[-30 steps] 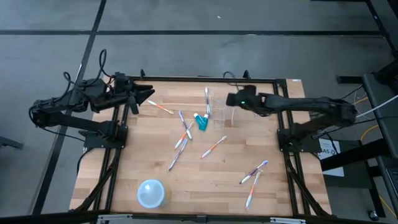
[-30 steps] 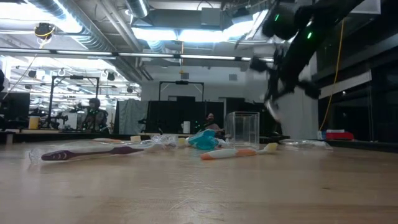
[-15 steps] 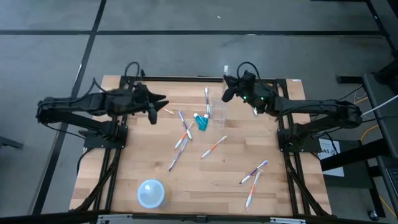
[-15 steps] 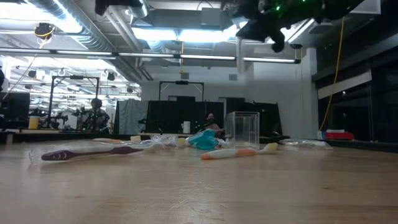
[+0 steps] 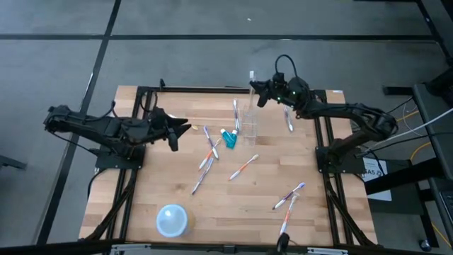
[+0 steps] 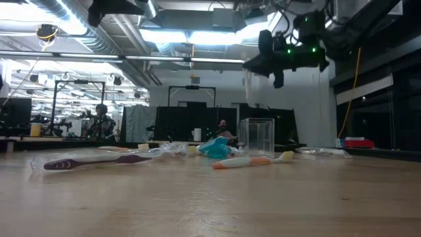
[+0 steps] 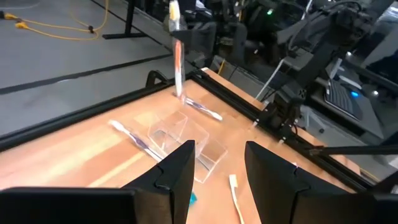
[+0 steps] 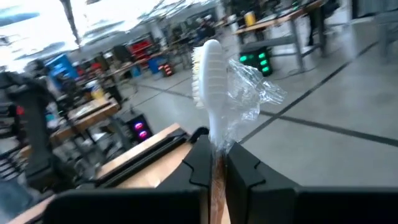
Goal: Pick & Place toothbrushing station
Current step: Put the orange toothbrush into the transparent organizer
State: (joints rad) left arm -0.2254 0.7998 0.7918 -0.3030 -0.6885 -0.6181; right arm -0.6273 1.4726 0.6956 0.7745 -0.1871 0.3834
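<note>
Right gripper (image 5: 253, 88) clamps a toothbrush (image 8: 213, 93) above the table's far edge (image 5: 212, 90); left gripper (image 5: 185, 128) gapes empty over bare wood well left of the clear cup (image 5: 247, 122).

So the tabletop (image 5: 233, 205) is light wood planks with a black frame round the edges. Clear plastic cup (image 5: 248, 123) stands upright toward the far edge, one toothbrush (image 5: 236, 115) lying just beside it. A teal tube (image 5: 228, 139) sits right next to the cup on the left side. More toothbrushes are scattered loose: a few (image 5: 208, 150) bunched left of the tube, another (image 5: 243, 168) near the middle, a couple (image 5: 289, 196) at the near right. A pale blue bowl (image 5: 172, 219) sits upside down at the near left, well apart from everything.
</note>
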